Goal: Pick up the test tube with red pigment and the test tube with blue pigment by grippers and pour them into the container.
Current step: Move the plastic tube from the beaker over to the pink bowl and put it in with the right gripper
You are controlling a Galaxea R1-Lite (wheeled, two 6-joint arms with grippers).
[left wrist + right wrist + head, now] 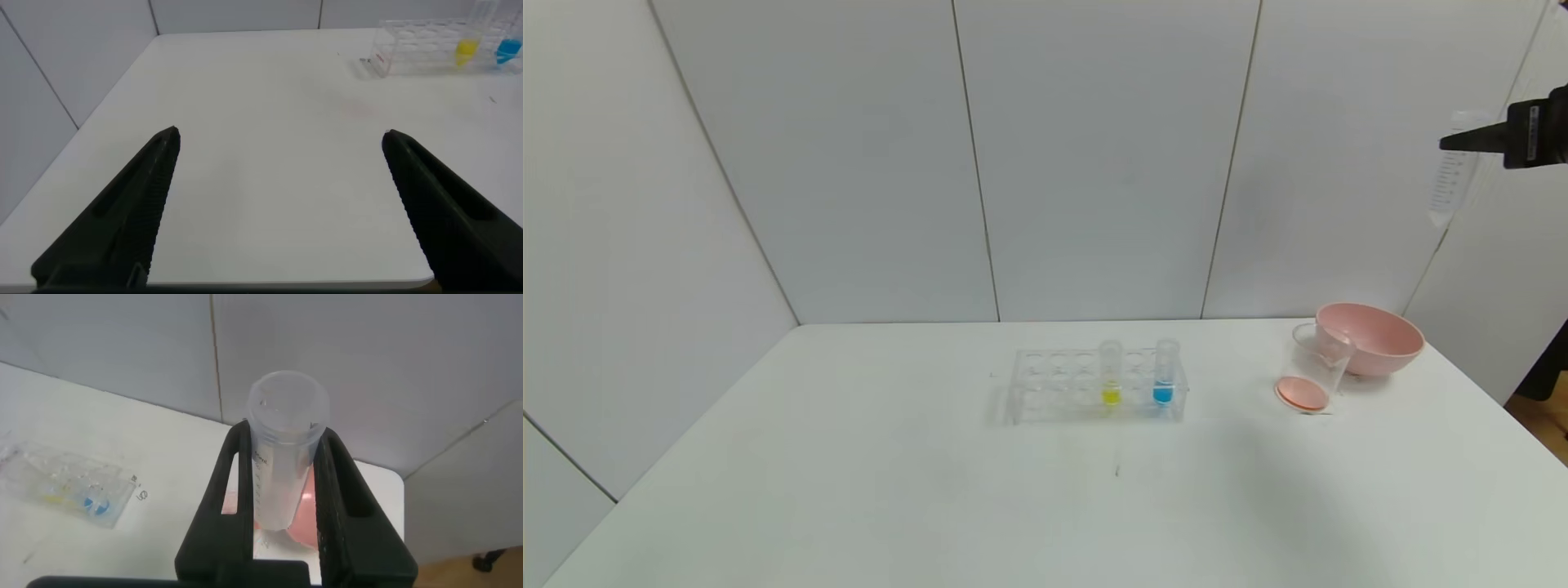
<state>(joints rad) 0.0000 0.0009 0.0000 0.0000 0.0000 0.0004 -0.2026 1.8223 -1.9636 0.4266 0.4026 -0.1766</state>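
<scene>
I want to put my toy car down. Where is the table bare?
Bare: the table left of the tube rack, and in front of it. Crowded: the right back corner, where the beaker and pink bowl stand close together.

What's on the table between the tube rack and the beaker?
Nothing: in the head view the table is bare between the rack and the beaker.
</scene>
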